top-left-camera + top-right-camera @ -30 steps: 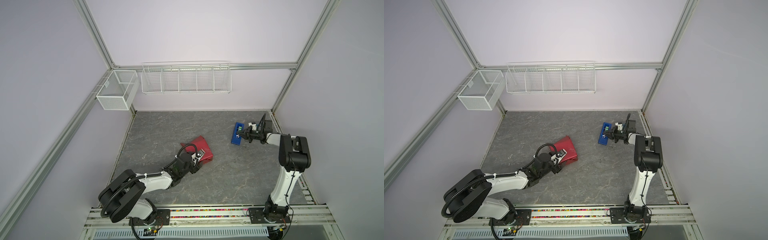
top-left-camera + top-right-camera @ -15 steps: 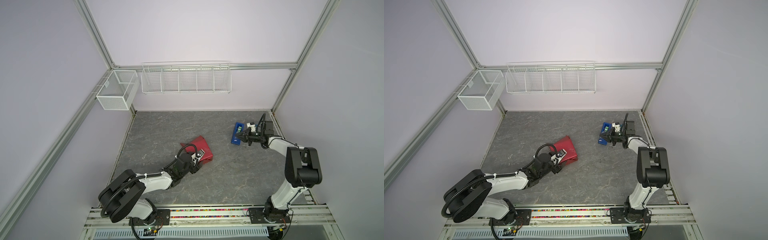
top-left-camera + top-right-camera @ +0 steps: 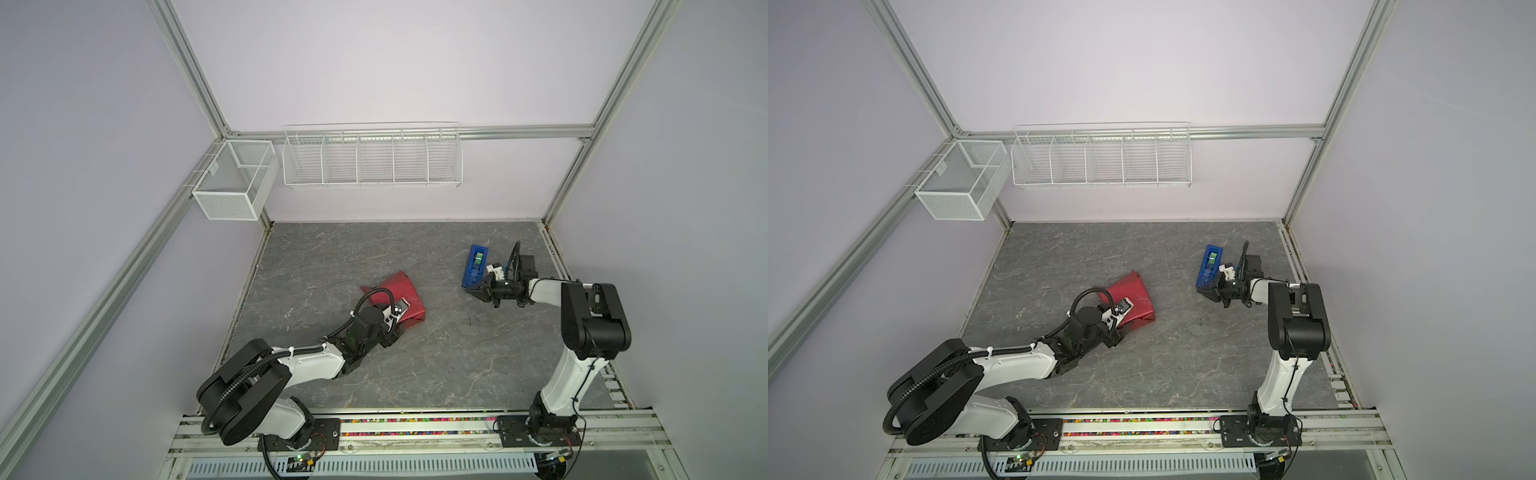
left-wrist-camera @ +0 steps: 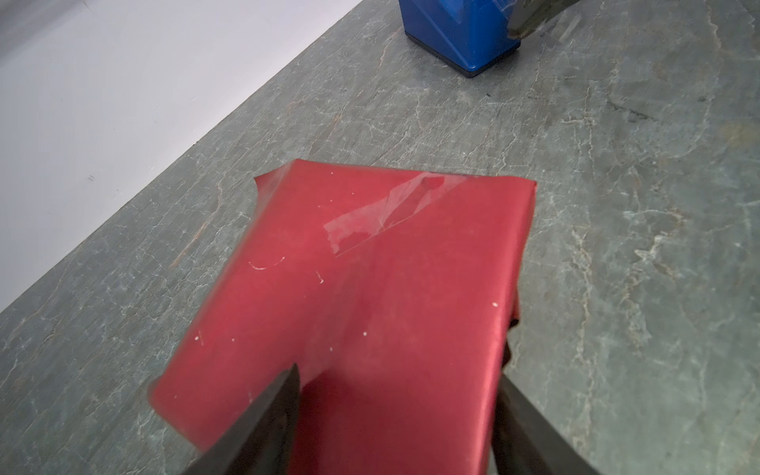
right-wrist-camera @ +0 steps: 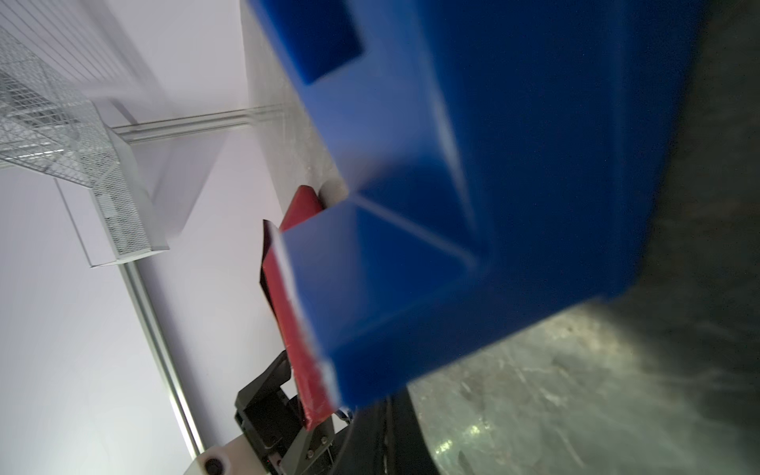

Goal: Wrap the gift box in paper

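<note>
Well apart from the slim blue plastic tape dispenser [image 3: 475, 266], off to its left and nearer the arm bases in both top views: the paper [image 3: 401, 293], red-maroon and satin-shiny, folded into a blocky wedge with sharp creases, its top dotted with pale specks and fine scratches. At a far corner, a loose flap [image 4: 267, 185] curling away. Stuck slantwise on the top face, a wrinkled strip of clear tape [image 4: 370, 222]. No sight of the gift box itself, wholly covered by the sheet, only a squared form beneath. Clamped across that wrapped block, the left gripper [image 4: 398, 370], dark fingers [image 4: 267, 419] spread wide, one pressing on the paper's top, its partner against the side edge, both cut off by the frame. Just beside the dispenser's near end, the right gripper [image 3: 474, 291], jaws closed tight; impossible to tell whether anything is pinched there. Through the dispenser's top slot, a green roll [image 3: 478, 258]. In the right wrist view, mostly blurred glossy blue plastic, hard-edged, hiding much of the paper behind. Under everything, a matte grey tabletop [image 3: 436, 365], stone-patterned with pale veins.
</note>
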Available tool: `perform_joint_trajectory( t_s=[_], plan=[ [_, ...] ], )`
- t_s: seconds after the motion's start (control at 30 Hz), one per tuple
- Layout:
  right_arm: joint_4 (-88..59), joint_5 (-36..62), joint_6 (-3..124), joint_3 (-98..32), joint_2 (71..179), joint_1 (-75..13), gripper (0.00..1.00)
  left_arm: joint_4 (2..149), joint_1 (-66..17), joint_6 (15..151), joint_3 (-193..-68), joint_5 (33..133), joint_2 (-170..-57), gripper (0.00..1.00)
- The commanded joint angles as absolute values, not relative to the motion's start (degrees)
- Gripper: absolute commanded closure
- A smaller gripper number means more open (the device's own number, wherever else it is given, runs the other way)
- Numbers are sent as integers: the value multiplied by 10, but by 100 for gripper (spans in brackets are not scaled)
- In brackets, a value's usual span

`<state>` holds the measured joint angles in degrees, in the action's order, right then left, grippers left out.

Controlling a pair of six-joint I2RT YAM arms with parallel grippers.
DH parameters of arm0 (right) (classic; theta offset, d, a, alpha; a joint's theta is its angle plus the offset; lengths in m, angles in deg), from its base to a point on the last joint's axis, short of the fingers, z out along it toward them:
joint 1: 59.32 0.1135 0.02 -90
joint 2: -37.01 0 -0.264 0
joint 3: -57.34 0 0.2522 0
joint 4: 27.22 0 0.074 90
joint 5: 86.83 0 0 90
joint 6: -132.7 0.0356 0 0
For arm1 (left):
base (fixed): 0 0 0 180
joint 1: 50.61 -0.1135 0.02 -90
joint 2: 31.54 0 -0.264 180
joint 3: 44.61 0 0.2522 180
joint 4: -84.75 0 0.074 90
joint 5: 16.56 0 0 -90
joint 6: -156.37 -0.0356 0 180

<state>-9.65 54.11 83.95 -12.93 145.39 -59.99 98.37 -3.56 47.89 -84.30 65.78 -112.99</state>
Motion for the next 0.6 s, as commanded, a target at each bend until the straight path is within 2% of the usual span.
perform_joint_trajectory(
  t_s=[0.0,0.1,0.2,0.4,0.57],
  plan=[
    [-1,521,774,-128,1481,-600,93,993,-33,488,-837,650,-1134,29],
    [24,488,753,-124,1491,-614,93,993,-33,488,-838,650,-1135,29],
    [5,496,753,-111,1476,-621,93,993,-33,490,-840,647,-1137,29],
    [4,505,743,-113,1402,-615,93,993,-34,490,-839,646,-1136,29],
    [42,521,706,-127,1339,-575,93,992,-33,490,-840,646,-1134,29]
  ],
)
